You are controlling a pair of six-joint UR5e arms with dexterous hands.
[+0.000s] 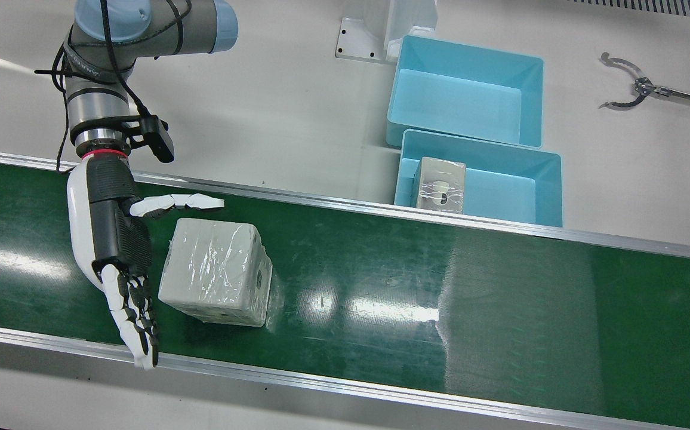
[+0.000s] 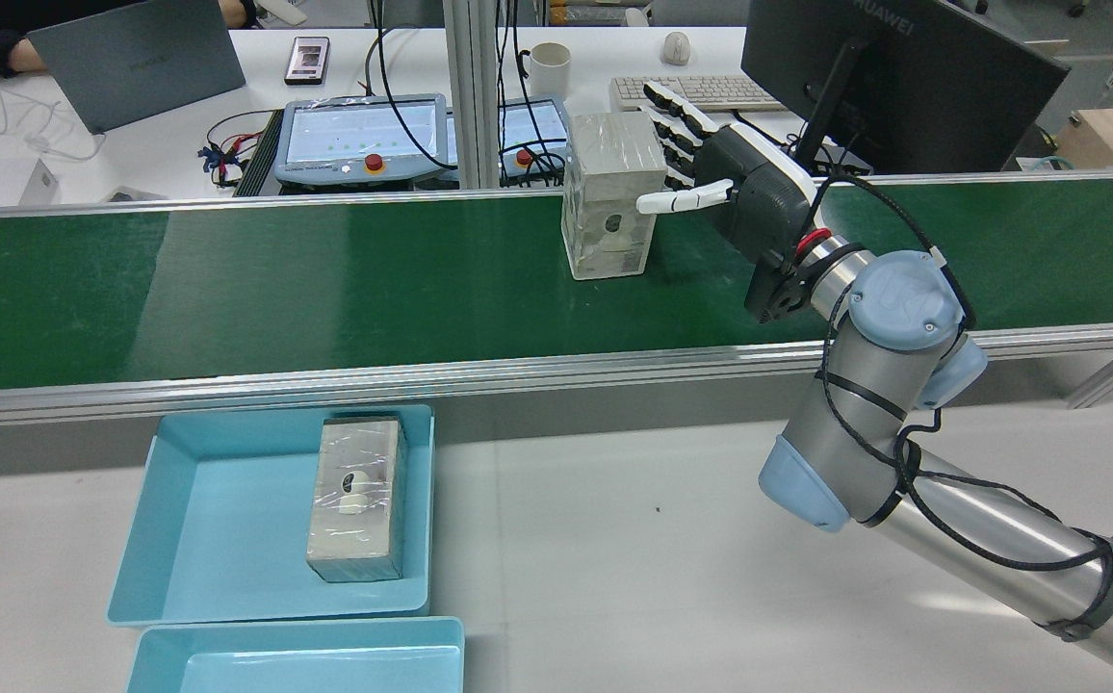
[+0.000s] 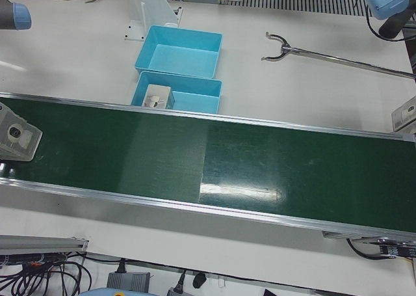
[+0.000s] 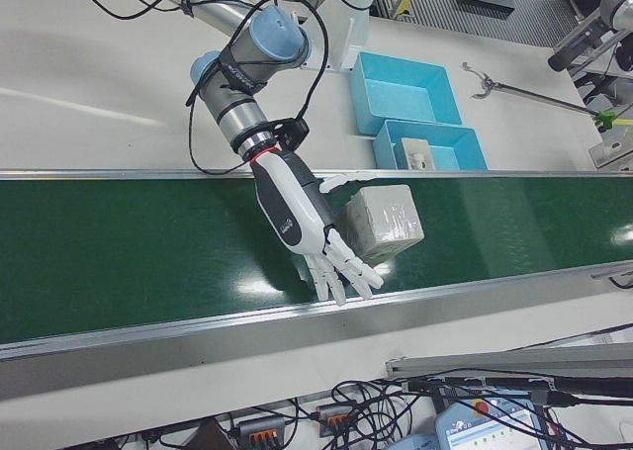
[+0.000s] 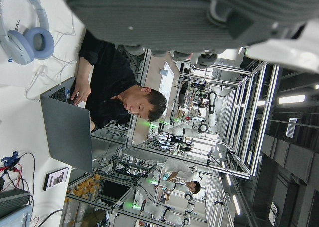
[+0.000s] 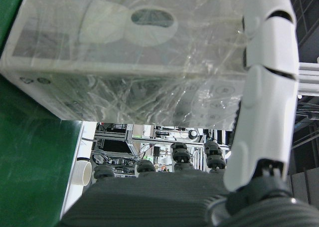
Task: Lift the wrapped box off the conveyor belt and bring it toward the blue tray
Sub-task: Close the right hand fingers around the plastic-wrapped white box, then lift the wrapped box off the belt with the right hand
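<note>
Two wrapped boxes: one (image 1: 216,272) on belt (image 1: 440,286), one (image 1: 439,183) in tray (image 1: 545,191).

I see a pale grey wrapped box (image 1: 216,272) under glossy clear film mid-left, dark green conveyor belt (image 1: 440,286), light blue trays (image 1: 470,98) upper right, my white-and-black right hand (image 1: 115,239) far left, silver arm (image 1: 136,36) with blue caps

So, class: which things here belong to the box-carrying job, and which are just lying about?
Job: wrapped box on the conveyor belt; right hand, open beside it; blue tray.
Lying about: second tray; grabber tool; mug; laptop.
</note>
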